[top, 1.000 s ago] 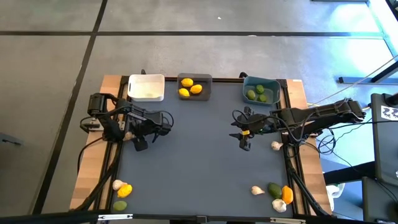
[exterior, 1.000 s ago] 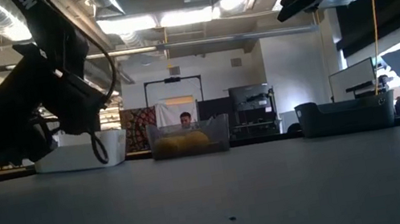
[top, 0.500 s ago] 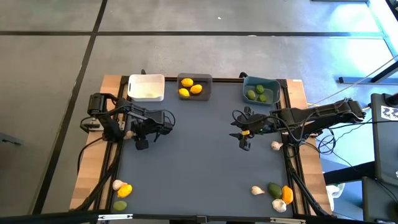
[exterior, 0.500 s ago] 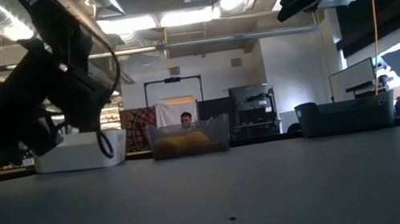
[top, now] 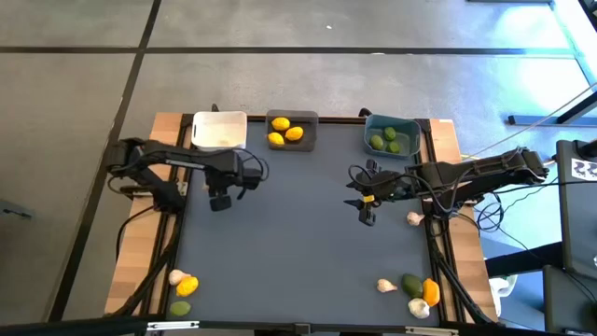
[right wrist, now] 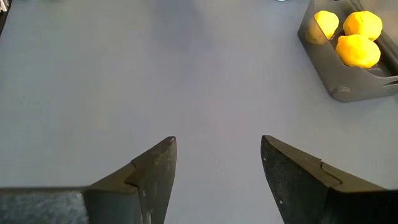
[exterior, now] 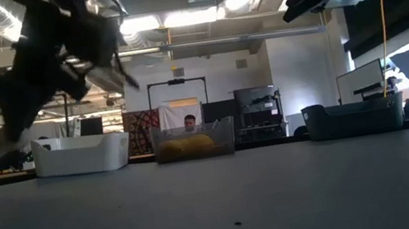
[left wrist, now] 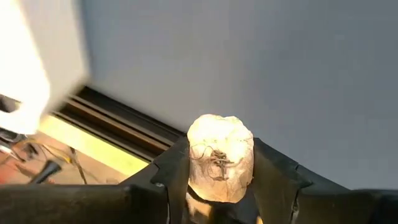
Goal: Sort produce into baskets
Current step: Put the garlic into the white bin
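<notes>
My left gripper (top: pixel 221 198) hangs above the table's left part, just near of the white basket (top: pixel 219 131), shut on a whitish garlic bulb (left wrist: pixel 220 149). The dark grey basket (top: pixel 292 131) holds yellow fruits, and the teal basket (top: pixel 392 135) holds green ones. Loose produce lies at the near left corner (top: pixel 183 287) and the near right corner (top: pixel 413 291). One garlic bulb (top: pixel 413 218) lies near the right edge. My right gripper (top: pixel 366 210) waits open above the table's right half, with nothing between its fingers (right wrist: pixel 155 168). My left gripper pinches the garlic bulb by two opposite sides (left wrist: pixel 194 163) between its two fingers (left wrist: pixel 171 171). The fingers slant steeply down at it from above. The bulb is lifted clear of the table.
All three baskets stand in a row along the far edge. The grey mat's middle (top: pixel 298 233) is bare. Wooden strips (top: pixel 140 252) and cables run along both sides of the table. Beyond the far edge, the low view shows a room with a person (exterior: pixel 190 121) far off.
My left gripper has risen from the table's left side with the garlic bulb, lifting it clear. It has gone a little toward the far edge and the white basket, and its arm has swung up.
</notes>
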Robot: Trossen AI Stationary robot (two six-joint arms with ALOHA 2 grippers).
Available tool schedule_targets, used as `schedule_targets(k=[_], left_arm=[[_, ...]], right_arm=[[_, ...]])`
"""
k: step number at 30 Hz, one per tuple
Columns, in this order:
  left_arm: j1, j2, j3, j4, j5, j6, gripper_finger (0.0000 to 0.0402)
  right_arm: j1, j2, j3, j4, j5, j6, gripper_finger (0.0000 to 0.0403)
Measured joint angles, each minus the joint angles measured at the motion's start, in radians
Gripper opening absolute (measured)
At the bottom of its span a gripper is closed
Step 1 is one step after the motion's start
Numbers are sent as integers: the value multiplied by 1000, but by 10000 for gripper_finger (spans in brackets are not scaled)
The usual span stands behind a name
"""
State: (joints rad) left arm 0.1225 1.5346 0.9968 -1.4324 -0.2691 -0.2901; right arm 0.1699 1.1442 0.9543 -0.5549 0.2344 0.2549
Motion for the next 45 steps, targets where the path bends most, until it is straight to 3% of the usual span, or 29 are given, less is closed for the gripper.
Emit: schedule_targets(k=[6,17,35,45], left_arm=[[53,-103,17,44,-182,-1,142],[206,-201,17,254,-325,23,141],[457,-202,-123,787,-332,206,141],[523,-201,-175,906,-331,238,142]], right_arm=[[0,0,0,0,0,1,232],[0,0,0,-1,0,2,232],[0,0,0,-3,1,-1,232],[0,0,0,-2,1,-1,232]])
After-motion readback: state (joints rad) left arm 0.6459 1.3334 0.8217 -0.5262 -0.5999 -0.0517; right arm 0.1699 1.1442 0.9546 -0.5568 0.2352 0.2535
